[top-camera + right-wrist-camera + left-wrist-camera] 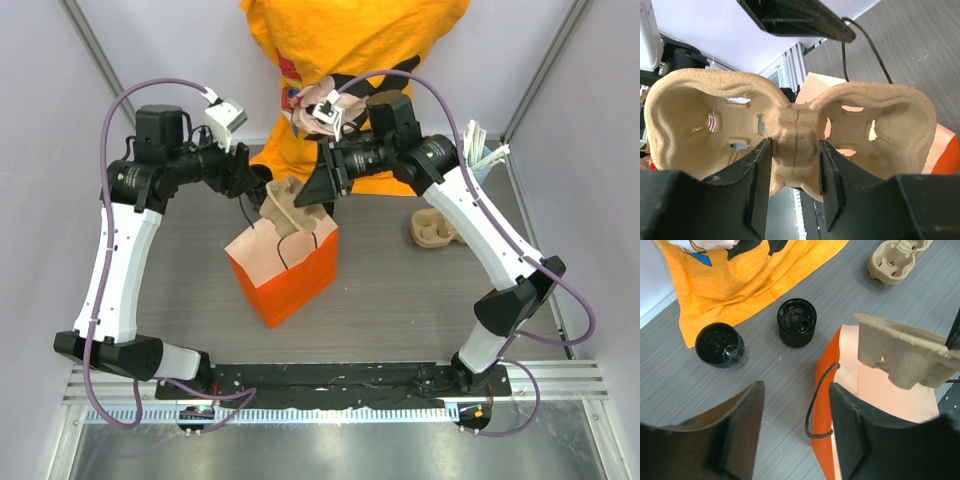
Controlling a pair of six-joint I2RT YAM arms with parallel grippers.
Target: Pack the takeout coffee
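The takeout coffee [720, 345], a small black cup without a lid, stands on the grey table by the orange cloth; it shows whole only in the left wrist view. The orange paper bag [285, 265] stands open at the table's middle. My left gripper [795, 410] is open above the bag's back rim [826, 400], with the black handle loop between its fingers. My right gripper [795, 155] is shut on the middle of a brown pulp cup carrier [875, 120] and holds it tilted over the bag's mouth [290, 205].
A short black ribbed round stack [796, 322] stands right of the coffee. A second pulp carrier [435, 230] lies on the table at the right. An orange cloth [350, 40] covers the back. A holder with white sticks [480, 150] stands at the back right.
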